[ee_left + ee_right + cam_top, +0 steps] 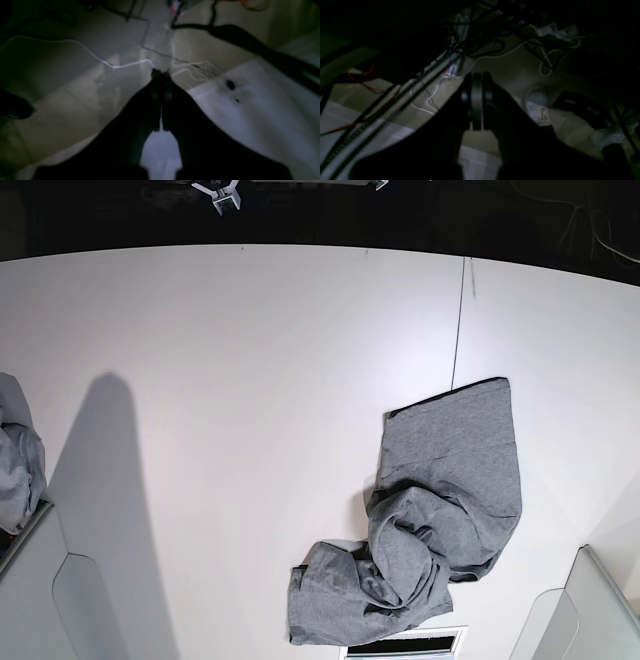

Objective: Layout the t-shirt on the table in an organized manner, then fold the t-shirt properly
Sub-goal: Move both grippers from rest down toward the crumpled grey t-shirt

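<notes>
The t-shirt (440, 520) lies bunched near the table's (220, 380) front edge, and with both my grippers closed and empty, grabbing doubled layers could tangle it.

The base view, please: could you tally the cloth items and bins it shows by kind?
Grey t-shirt, crumpled on the table: 1
Paler cloth bundle: 1
Light grey bins: 2
Total: 4

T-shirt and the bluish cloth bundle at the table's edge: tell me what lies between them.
Nothing. In the base view, only bare white table separates the t-shirt from the bundle.
</notes>
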